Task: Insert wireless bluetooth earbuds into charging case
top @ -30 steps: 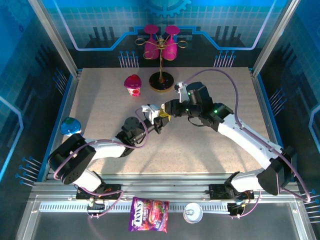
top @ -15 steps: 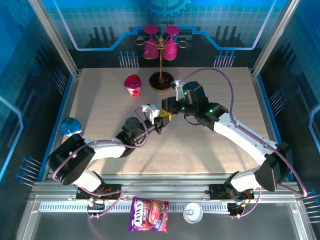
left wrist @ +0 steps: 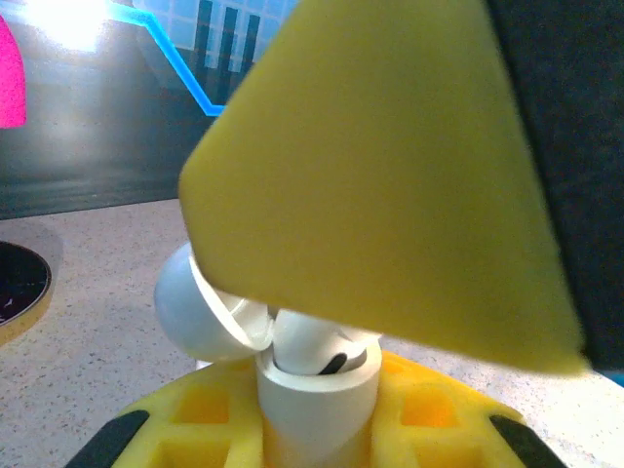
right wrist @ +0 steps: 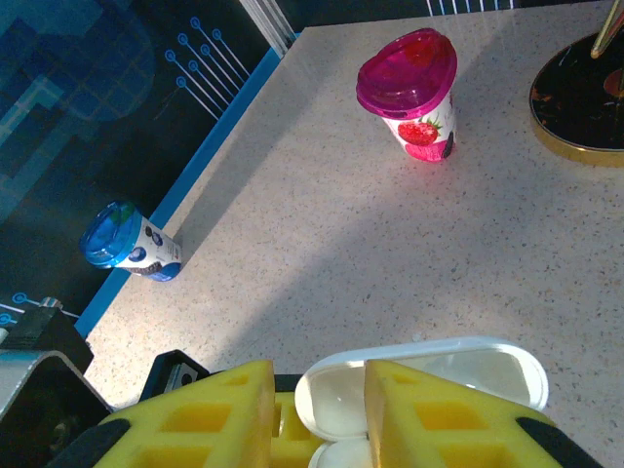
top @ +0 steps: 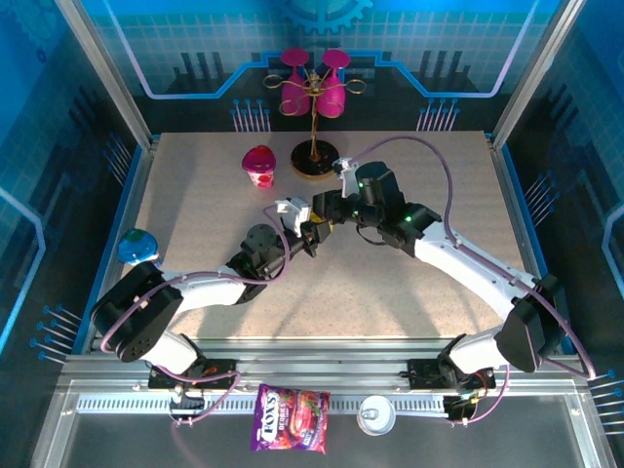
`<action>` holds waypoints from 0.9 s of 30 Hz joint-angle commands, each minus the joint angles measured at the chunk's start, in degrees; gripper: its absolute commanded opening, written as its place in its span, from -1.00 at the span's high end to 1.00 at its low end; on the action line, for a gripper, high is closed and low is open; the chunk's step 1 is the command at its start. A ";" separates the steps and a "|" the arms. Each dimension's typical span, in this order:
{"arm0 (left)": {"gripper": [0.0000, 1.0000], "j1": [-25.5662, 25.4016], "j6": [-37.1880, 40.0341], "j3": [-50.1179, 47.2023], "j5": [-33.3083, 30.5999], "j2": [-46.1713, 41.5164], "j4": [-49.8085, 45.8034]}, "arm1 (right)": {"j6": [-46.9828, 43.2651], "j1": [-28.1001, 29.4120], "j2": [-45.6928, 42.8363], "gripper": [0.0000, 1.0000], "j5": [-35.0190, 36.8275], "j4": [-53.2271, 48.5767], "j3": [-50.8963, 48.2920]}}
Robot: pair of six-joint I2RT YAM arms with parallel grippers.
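Top external view: the left gripper (top: 310, 237) and the right gripper (top: 325, 216) are sitting tip to tip near the centre of the table (top: 195, 195). Left wrist view: the left gripper is clamping tightly on 1 white charging case (left wrist: 314, 400), which is standing upright between its yellow pads (left wrist: 429, 414), with the lid (left wrist: 200, 304) hanging open to the left. 1 earbud (left wrist: 314, 349) is sitting in the case mouth, rounded head pointing up, stem end hidden inside; its long axis cannot be confirmed. The right gripper's finger (left wrist: 390, 175) is hovering directly above. Right wrist view: the jaws are standing narrowly apart over the case; whether they are holding anything cannot be told.
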 commanded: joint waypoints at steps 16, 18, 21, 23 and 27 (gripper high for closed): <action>0.90 -0.20 0.66 0.96 -0.08 -2.58 1.93 | -4.87 -1.17 -1.95 0.24 1.49 -7.16 4.79; 0.90 -0.18 1.13 0.92 -0.13 -2.66 1.54 | -5.10 -1.65 -2.37 0.22 1.10 -7.53 4.96; 0.90 -0.13 1.78 1.05 0.32 -2.34 1.29 | -5.68 -2.03 -2.69 0.17 0.12 -8.00 5.46; 0.90 -0.08 2.35 1.22 0.69 -1.98 0.84 | -6.73 -1.99 -2.76 0.15 -0.14 -9.22 6.31; 0.90 0.68 2.95 1.18 2.98 -1.52 0.35 | -11.38 -2.03 -2.79 0.14 0.42 -14.26 9.23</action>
